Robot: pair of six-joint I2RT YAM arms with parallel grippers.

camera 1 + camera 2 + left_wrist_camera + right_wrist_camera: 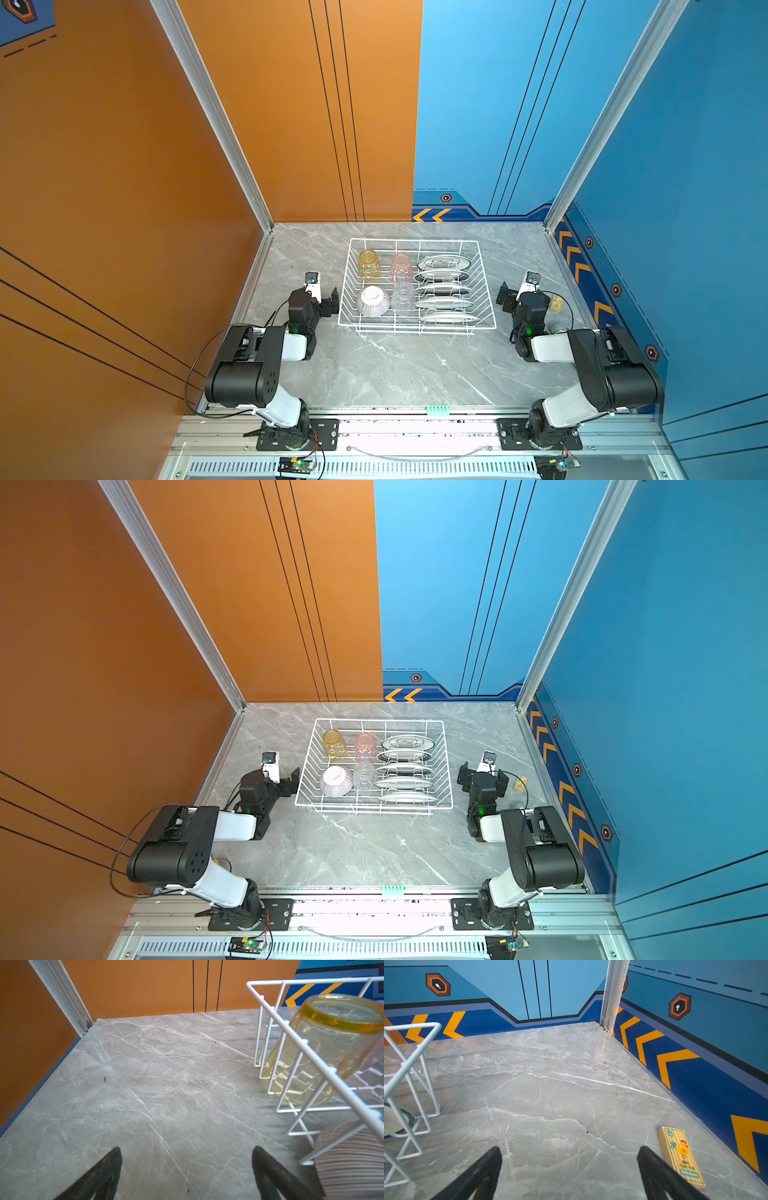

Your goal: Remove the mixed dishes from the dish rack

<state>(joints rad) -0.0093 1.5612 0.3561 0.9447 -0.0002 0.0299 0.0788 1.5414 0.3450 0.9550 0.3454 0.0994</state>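
White wire dish rack [415, 240] mid grey marble table [395, 374], full: white dark-rimmed plates [443, 288] upright right, glass tumblers [369, 264], striped ribbed bowl [374, 301] left. Fragile, slick; likely pinch plate rims. Left hand [187, 1151], right hand [569, 1151] spread apart, empty.

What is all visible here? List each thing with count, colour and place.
rack: one, white, table middle
plates: five, white, dark-rimmed, on edge in rack's right side
yellow tumbler: one, yellow, rack's far left
pink tumbler: one, pink, right of yellow tumbler
clear tumbler: one, clear, nearer than pink tumbler
bowl: one, striped purple-grey, rack's near left
card: one, yellow, table by right wall
table: one, grey marble, under all
left gripper: one, black, open, left of rack
right gripper: one, black, open, right of rack
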